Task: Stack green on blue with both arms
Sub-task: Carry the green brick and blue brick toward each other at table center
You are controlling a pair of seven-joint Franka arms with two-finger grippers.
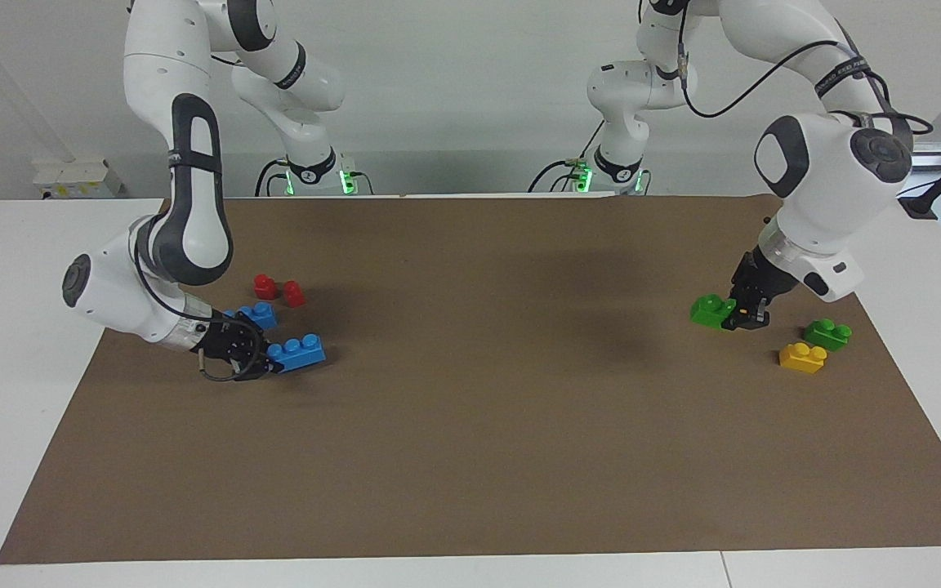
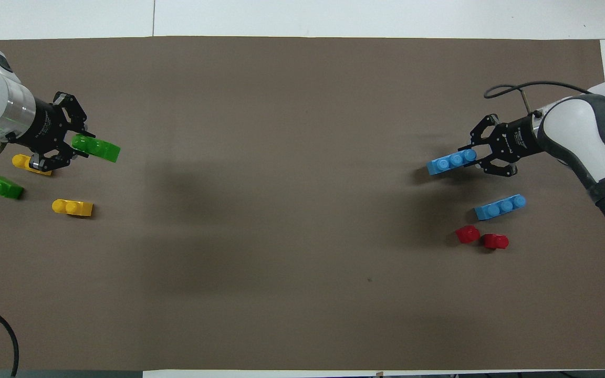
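Note:
My left gripper (image 1: 738, 315) is shut on one end of a green two-stud brick (image 1: 711, 310) and holds it up in the air over the mat at the left arm's end. In the overhead view this gripper (image 2: 78, 144) and its green brick (image 2: 97, 149) show too. My right gripper (image 1: 273, 360) is shut on one end of a blue three-stud brick (image 1: 299, 351) and holds it just above the mat. The overhead view shows that gripper (image 2: 475, 157) and brick (image 2: 450, 162) as well.
A second green brick (image 1: 827, 333) and a yellow brick (image 1: 802, 357) lie below my left hand. Another yellow brick (image 2: 72, 207) lies nearer to the robots. A second blue brick (image 2: 500, 207) and two red pieces (image 2: 481, 238) lie near my right gripper.

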